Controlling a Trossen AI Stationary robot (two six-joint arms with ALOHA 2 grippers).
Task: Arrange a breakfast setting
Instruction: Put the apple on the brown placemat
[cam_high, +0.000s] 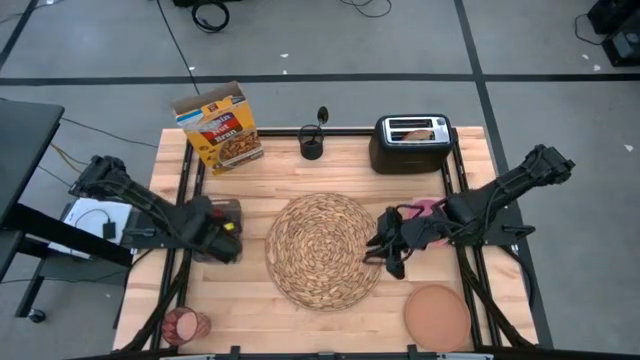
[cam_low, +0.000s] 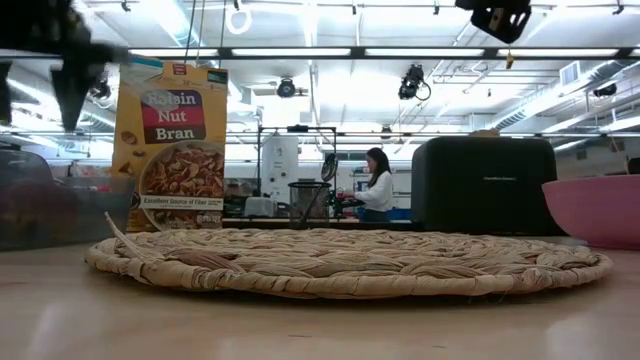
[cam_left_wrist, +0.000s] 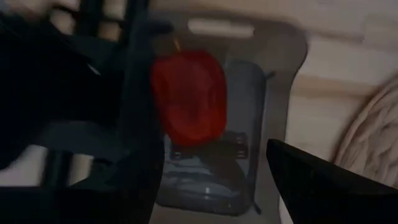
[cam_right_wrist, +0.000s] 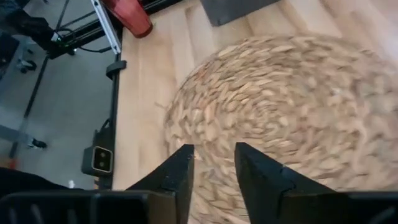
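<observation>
Breakfast setting items on the wooden table.
Round woven straw placemat (cam_high: 325, 250) lies flat at centre; pink bowl (cam_high: 428, 208) near the right edge; salmon-brown plate (cam_high: 437, 316) at the front-right corner; translucent pink cup (cam_high: 186, 324) on its side at the front-left corner; red apple (cam_left_wrist: 189, 96) in a clear container.

Rough woven straw placemat (cam_high: 325, 250) on a pale, smooth wooden table (cam_high: 260, 180) — beside a matt black toaster (cam_high: 412, 143).

high view overhead; low view level; both share placemat (cam_high: 325, 250)
</observation>
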